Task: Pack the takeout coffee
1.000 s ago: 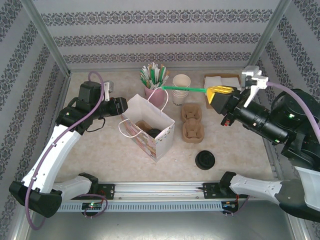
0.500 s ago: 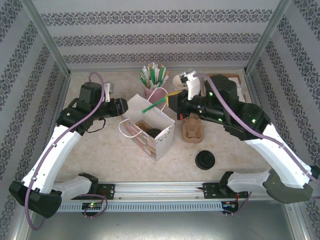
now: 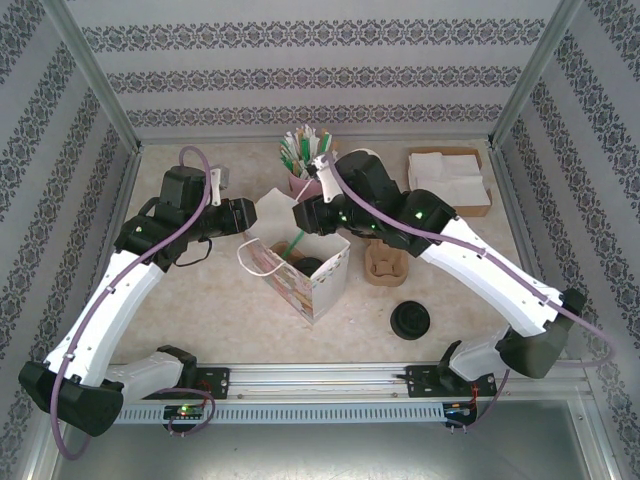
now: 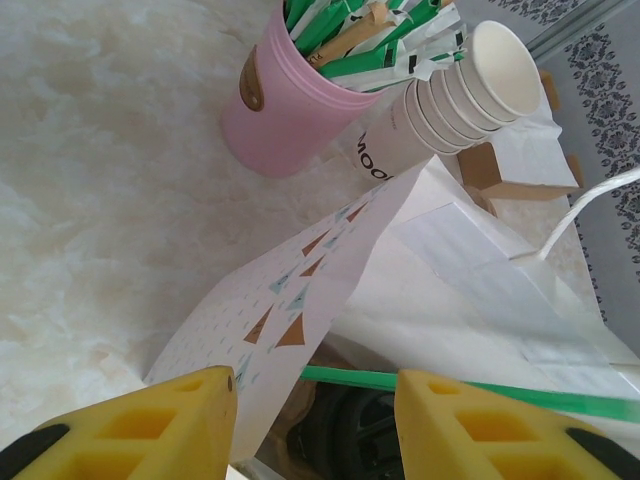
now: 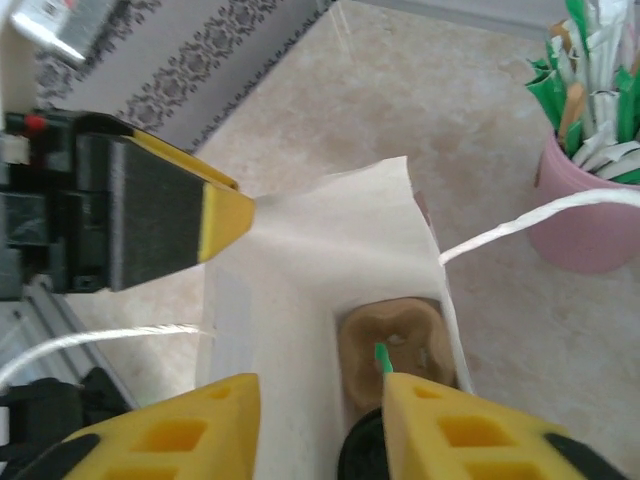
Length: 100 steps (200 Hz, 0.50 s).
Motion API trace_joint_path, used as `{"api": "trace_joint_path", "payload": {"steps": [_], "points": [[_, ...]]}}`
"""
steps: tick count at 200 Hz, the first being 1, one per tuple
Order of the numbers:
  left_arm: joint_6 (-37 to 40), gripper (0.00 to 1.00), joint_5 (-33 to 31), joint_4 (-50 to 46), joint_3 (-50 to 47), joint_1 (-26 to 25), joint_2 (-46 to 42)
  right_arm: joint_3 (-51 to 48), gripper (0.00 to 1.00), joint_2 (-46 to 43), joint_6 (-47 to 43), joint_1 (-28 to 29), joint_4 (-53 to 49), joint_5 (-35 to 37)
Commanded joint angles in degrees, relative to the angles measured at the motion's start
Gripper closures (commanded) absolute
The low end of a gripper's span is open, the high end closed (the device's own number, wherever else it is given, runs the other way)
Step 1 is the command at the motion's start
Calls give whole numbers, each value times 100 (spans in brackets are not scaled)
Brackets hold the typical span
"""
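Left gripper (image 3: pixel 243 214) part open at bag (image 3: pixel 300 262) edge; right gripper (image 5: pixel 320 420) spread, straw (image 5: pixel 382 357) loose: risks tipping outside bag.

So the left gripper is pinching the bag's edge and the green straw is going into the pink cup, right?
Not the pink cup. The top view shows the green straw going into the paper bag, under the right gripper. The left gripper does not pinch the bag's edge.

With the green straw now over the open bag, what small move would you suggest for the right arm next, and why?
Probably open the right gripper fully and lift clear. The green straw already slants into the paper bag, its tip above the carrier inside, while the left gripper stands part open at the bag's wall.
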Motion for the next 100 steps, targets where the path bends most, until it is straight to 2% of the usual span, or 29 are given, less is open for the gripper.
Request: {"api": "trace_joint_path", "payload": {"steps": [1,30,51,83,100], "points": [[65,53,-25,53,-68,-70,-45,362,60,-144,-184,41,-151,430],[52,53,-21,80,-66,-70,-9,561,51,-373,-425,-130,-344,870],[43,53,-13,85,-60,-66,17,546,49,-633,-456,-596,-366,942],[52,53,-17,83,-54,-66,18,318,46,-996,-388,-1940,-376,912],[68,53,-23,63,-51,-69,8,81,43,-1052,-341,-2873,-287,795]]}}
